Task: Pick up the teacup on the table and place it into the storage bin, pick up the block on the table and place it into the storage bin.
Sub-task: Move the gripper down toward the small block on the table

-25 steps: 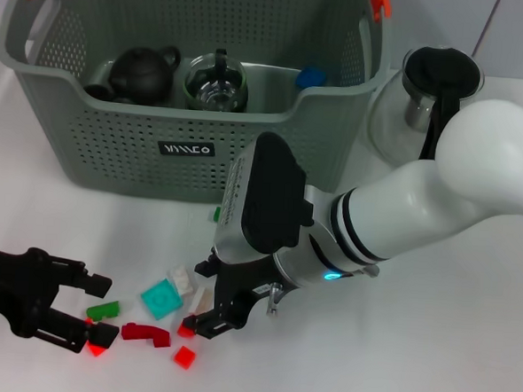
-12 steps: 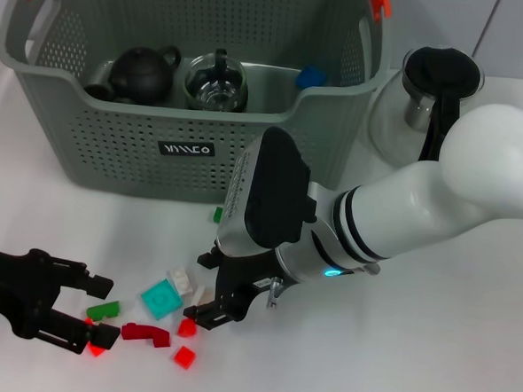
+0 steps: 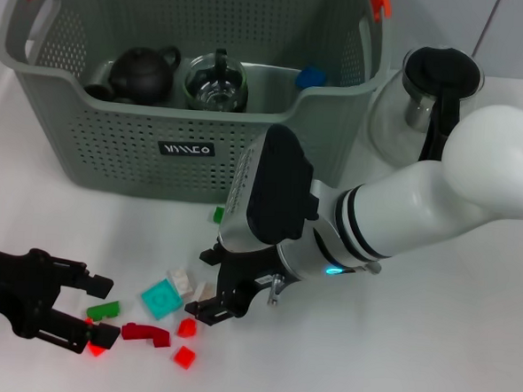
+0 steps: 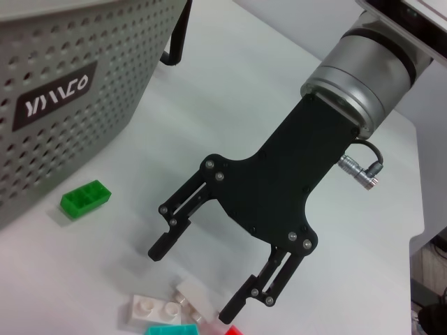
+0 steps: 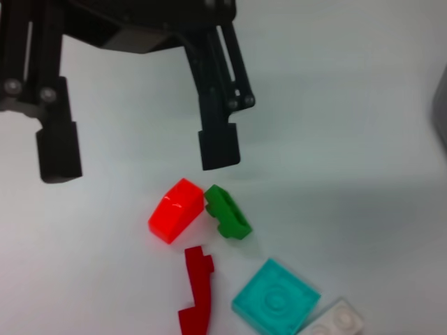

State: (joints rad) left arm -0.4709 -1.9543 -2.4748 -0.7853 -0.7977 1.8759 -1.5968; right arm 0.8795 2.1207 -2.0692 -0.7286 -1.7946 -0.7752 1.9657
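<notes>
The only lettering is on the storage bin (image 3: 113, 151): a small black label (image 3: 186, 149) on its front wall carries white stylised letters, seen larger in the left wrist view (image 4: 57, 97), where they look like "YNVCO", though the exact letters cannot be made out for sure

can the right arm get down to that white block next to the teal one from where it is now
Probably yes. The right tool hangs open just above the white block, beside the teal block, with nothing between them; the neighbouring red pieces crowd it slightly.
</notes>
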